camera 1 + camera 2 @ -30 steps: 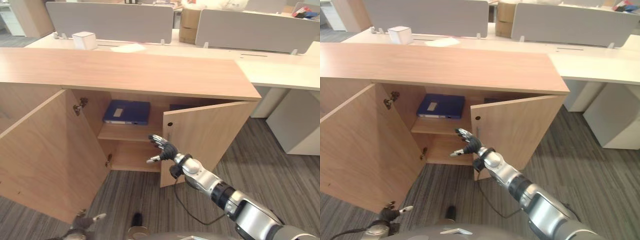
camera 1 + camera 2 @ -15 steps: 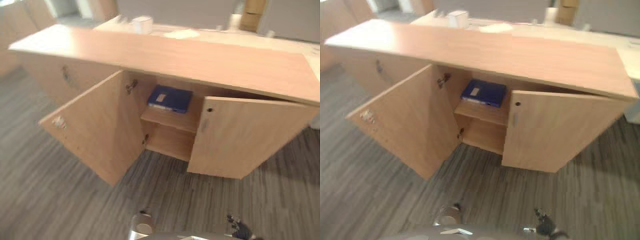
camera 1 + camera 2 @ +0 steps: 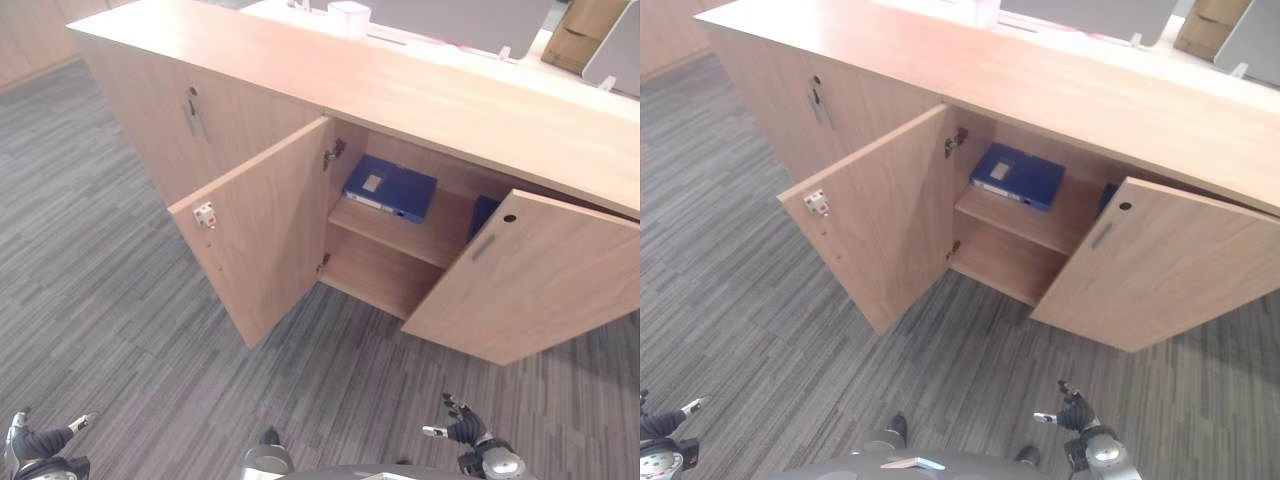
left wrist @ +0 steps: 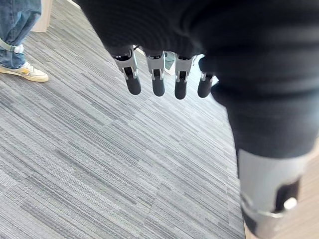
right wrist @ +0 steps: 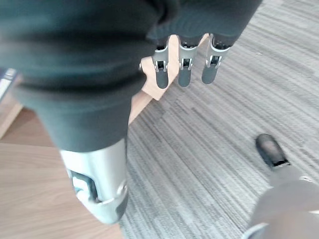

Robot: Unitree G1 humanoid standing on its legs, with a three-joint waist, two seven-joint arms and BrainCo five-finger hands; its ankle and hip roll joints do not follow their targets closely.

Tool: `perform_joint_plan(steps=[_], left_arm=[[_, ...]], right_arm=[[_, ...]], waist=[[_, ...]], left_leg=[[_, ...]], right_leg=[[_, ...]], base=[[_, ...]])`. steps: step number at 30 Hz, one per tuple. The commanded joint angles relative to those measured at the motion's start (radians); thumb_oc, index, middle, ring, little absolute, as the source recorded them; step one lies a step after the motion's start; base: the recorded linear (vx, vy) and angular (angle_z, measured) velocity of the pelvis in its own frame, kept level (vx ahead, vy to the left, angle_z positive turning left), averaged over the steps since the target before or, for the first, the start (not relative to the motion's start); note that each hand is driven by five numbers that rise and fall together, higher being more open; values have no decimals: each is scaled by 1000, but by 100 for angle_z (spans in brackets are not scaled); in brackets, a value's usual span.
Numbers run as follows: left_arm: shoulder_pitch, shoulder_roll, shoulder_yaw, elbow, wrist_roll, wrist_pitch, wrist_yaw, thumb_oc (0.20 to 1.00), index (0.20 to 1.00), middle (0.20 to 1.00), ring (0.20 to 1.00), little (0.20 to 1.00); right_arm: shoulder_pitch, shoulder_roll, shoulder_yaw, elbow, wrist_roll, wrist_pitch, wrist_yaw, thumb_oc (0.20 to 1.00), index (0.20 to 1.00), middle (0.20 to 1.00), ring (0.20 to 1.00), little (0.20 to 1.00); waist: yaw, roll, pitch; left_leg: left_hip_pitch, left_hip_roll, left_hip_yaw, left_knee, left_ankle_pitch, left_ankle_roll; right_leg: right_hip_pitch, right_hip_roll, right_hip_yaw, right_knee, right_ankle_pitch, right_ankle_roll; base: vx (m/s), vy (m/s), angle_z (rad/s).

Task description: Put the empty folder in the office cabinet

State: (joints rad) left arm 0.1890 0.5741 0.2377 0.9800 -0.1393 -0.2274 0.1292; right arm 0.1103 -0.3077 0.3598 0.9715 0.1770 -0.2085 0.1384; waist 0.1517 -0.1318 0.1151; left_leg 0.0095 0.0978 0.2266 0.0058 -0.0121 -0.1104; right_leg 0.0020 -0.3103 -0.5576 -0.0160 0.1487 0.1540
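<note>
Blue folder (image 3: 390,188): flat on upper shelf (image 3: 420,232) of wooden cabinet (image 3: 420,110), spine label facing up, well apart from both hands, up and ahead of them. Second blue item (image 3: 484,212) on same shelf, mostly hidden behind right door; kind cannot be told.

Left door (image 3: 262,230): swung wide open, small white latch piece (image 3: 205,214) on inner face, hinge (image 3: 333,153) at top near folder. Right door (image 3: 530,280): partly open, round hole and slim handle near upper edge, standing ahead of right hand and above it.

Lower compartment (image 3: 378,275): beneath shelf, bare wood.

Closed cabinet section (image 3: 190,110): left of open bay, metal handle on front.

Right hand (image 3: 460,428): low over grey striped carpet (image 3: 120,260), short of right door, fingers (image 5: 184,69) straight and relaxed, nothing held. Corner of wooden door visible past fingertips in right wrist view.

Left hand (image 3: 40,442): low at far left, well apart from cabinet, fingers (image 4: 157,74) straight and loose, nothing held.

Person (image 4: 17,30): jeans and light shoe on carpet, beyond left hand, seen in left wrist view.

White box (image 3: 348,18): on desk behind cabinet top.
</note>
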Motion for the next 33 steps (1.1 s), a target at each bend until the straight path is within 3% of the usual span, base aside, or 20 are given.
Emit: perform_joint_plan(steps=[1, 11, 21, 25, 28, 33], left_arm=[[7, 15, 2, 29, 44, -32, 10, 1000, 1000, 1000, 1000, 1000], [-62, 137, 3, 103, 85, -35, -3, 1000, 1000, 1000, 1000, 1000], [-120, 214, -1, 128, 108, -34, 14, 1000, 1000, 1000, 1000, 1000], [-188, 285, -41, 158, 142, -32, 26, 1000, 1000, 1000, 1000, 1000], [-199, 292, -49, 157, 145, -31, 24, 1000, 1000, 1000, 1000, 1000], [-271, 303, -112, 122, 158, -32, 26, 1000, 1000, 1000, 1000, 1000]], right_arm=[[-30, -49, 3, -46, 14, -17, -14, 1000, 1000, 1000, 1000, 1000], [29, -25, -2, -93, 36, -22, -2, 1000, 1000, 1000, 1000, 1000], [63, -11, 7, -111, 40, -24, 8, 1000, 1000, 1000, 1000, 1000], [84, 7, 12, -108, 58, -27, 11, 1000, 1000, 1000, 1000, 1000], [87, 8, 12, -109, 60, -27, 11, 1000, 1000, 1000, 1000, 1000], [93, 22, 19, -104, 71, -28, 8, 1000, 1000, 1000, 1000, 1000]], waist=[[13, 29, -16], [-59, -63, -11], [-103, -110, 6], [-150, -162, 18], [-154, -169, 21], [-189, -210, 31]], left_leg=[[41, 95, -1, -77, 34, -38], [101, 55, 64, -84, -7, -12], [142, 36, 114, -81, -30, 2], [183, 33, 153, -81, -47, 7], [188, 33, 159, -81, -48, 8], [216, 31, 205, -80, -63, 12]], right_leg=[[-8, -61, 11, -21, 55, 71], [-34, -62, 95, -37, 114, 95], [-61, -58, 167, -40, 158, 106], [-75, -44, 215, -38, 191, 108], [-78, -42, 221, -36, 198, 108], [-100, -27, 263, -34, 222, 108]], base=[[0, 60, -19], [8, 48, -26], [14, 37, -20], [33, 18, -34], [12, 13, -15], [13, 15, -17]])
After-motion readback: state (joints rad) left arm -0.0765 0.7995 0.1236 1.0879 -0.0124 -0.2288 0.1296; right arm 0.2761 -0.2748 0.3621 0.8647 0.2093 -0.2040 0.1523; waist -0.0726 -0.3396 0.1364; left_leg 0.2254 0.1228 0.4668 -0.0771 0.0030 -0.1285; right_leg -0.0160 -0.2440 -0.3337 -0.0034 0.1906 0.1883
